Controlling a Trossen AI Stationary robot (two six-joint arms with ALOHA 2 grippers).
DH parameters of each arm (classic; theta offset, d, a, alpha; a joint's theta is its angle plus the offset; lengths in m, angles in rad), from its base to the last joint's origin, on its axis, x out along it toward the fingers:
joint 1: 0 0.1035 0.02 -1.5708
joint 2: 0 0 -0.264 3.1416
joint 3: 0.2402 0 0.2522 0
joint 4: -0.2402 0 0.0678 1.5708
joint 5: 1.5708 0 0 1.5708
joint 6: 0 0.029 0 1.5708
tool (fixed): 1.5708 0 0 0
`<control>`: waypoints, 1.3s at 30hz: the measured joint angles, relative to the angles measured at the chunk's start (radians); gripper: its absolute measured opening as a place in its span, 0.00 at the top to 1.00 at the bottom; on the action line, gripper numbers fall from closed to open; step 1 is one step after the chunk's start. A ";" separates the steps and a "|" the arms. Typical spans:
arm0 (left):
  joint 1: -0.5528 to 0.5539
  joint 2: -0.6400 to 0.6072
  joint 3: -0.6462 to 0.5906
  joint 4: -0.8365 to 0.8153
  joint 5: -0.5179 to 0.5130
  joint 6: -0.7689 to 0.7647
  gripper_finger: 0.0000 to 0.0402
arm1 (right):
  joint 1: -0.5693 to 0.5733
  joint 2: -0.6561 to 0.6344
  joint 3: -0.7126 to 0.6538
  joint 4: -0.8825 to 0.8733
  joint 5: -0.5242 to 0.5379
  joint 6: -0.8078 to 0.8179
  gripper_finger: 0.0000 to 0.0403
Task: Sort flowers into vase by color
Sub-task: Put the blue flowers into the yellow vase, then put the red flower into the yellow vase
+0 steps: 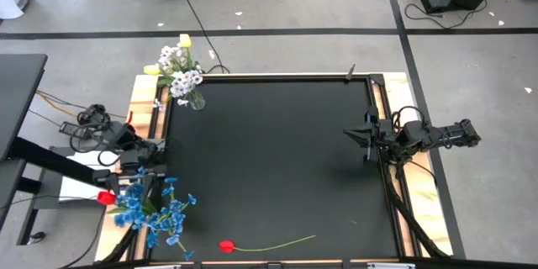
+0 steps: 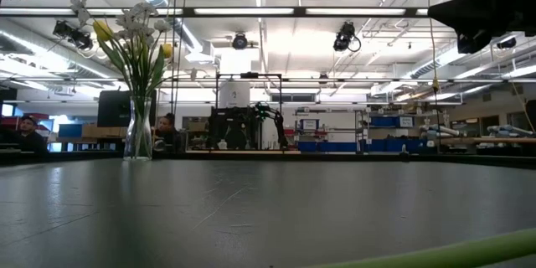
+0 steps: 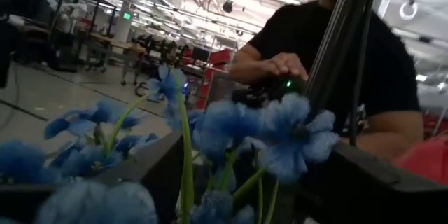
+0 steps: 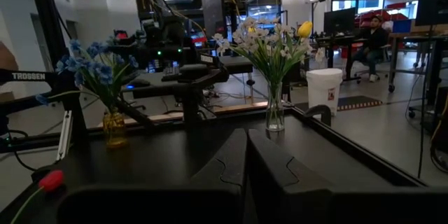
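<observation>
The artificial blue blossom clusters on thin green stalks (image 1: pixel 155 206) stand upright in an amber glass vase (image 4: pixel 115 129), just in front of the left gripper (image 1: pixel 150 187), whose fingers flank them. A single red tulip (image 1: pixel 226 246) lies flat nearby, well apart from the right gripper (image 1: pixel 356 137).

black table (image 1: pixel 277 160) with two flower-filled vases (image 1: pixel 195 99) and one loose red tulip (image 1: pixel 227 246)

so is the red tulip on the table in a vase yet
No, the red tulip lies flat on the table near its front edge, apart from both vases.
</observation>
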 joint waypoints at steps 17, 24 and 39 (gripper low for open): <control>0.000 0.108 0.035 0.362 0.000 -0.150 0.19 | 0.000 0.000 0.000 0.000 0.000 0.000 0.94; 0.001 0.146 0.200 0.178 -0.065 0.086 0.19 | 0.000 0.000 0.000 0.000 0.000 0.000 0.94; 0.050 0.412 0.454 -0.225 -0.527 0.453 0.31 | 0.000 0.000 0.000 0.000 0.000 0.000 0.94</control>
